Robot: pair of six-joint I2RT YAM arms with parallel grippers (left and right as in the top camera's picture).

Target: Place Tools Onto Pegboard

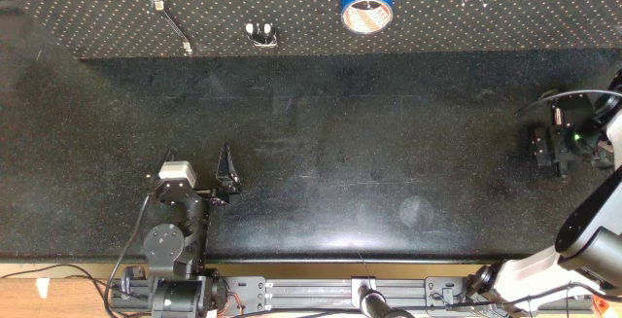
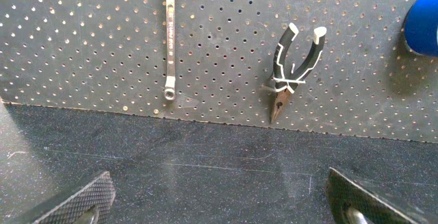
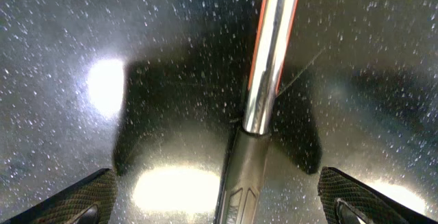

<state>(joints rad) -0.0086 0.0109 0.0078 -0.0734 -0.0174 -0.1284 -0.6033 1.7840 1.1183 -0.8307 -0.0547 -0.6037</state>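
Chrome shaft (image 3: 270, 53) with grey handle (image 3: 239, 176) lies flat on the black surface (image 1: 340, 143) near its right edge. It sits between the fingers of the right tool (image 1: 551, 151), which are spread wide and clear of it. Left tool (image 2: 219, 210), near the front edge, also gapes wide and is empty; on the pegboard (image 2: 82, 46) along the far edge hang a wrench (image 2: 169, 39), pliers (image 2: 294, 70) and a blue tape roll (image 1: 366, 4).
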